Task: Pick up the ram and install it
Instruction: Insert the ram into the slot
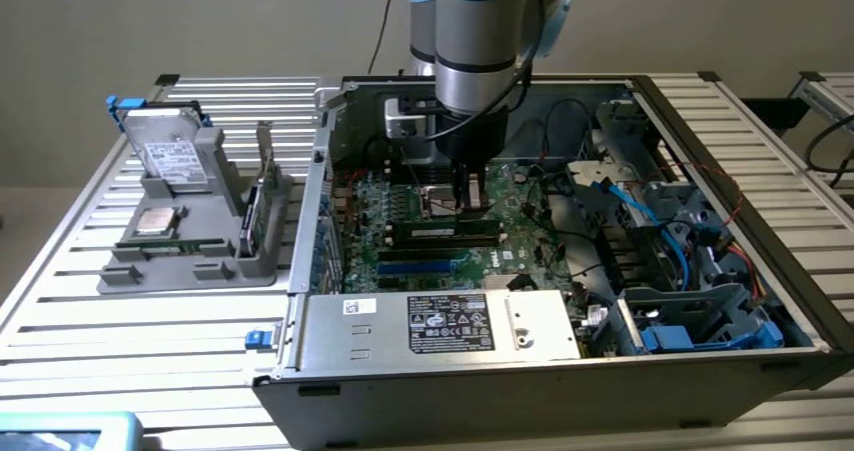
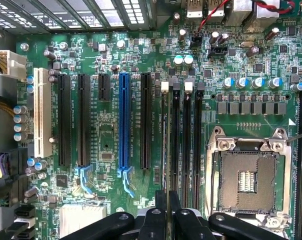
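Note:
The ram [image 1: 441,233] is a long, thin stick with dark chips and a small white label. It stands on edge along the memory slots [image 2: 186,145] of the motherboard [image 1: 400,206] inside the open computer case. My gripper [image 1: 465,209] reaches straight down into the case and is shut on the ram's upper edge near its middle. In the wrist view the ram [image 2: 164,150] shows edge-on as a thin line over the outermost slot, running out from between my black fingers [image 2: 158,212]. Whether it is pressed fully into the slot I cannot tell.
The empty CPU socket [image 2: 246,175] lies beside the memory slots, with black and blue expansion slots [image 2: 123,120] on the other side. The case's power supply [image 1: 441,321], cables and drive cage [image 1: 681,311] surround the board. A grey holder [image 1: 187,256] at the exterior view's left carries a hard drive [image 1: 174,156].

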Tool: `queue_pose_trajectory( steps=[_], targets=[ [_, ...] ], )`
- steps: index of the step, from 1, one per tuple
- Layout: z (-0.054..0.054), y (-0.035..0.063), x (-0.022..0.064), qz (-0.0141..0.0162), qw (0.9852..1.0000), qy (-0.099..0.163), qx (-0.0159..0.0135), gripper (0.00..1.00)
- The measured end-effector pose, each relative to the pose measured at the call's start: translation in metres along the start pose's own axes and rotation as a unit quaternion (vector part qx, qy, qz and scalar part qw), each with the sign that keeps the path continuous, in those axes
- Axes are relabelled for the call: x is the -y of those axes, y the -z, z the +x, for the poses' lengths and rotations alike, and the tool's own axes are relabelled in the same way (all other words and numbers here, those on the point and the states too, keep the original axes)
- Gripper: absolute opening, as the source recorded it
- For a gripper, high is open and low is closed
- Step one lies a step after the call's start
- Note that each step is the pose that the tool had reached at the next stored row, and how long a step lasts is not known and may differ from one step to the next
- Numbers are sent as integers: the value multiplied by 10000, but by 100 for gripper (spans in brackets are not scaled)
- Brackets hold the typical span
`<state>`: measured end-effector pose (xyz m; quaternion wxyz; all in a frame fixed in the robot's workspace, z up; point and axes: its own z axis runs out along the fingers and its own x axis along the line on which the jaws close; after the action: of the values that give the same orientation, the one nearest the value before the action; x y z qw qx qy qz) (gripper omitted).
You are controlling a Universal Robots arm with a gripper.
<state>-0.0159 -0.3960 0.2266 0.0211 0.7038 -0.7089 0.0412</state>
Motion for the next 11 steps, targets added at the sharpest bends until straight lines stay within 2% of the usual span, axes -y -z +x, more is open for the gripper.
queue_pose_trajectory(
  steps=[11],
  targets=[
    [-3,-27,-9,0,10000,-2,17,14]
  ],
)
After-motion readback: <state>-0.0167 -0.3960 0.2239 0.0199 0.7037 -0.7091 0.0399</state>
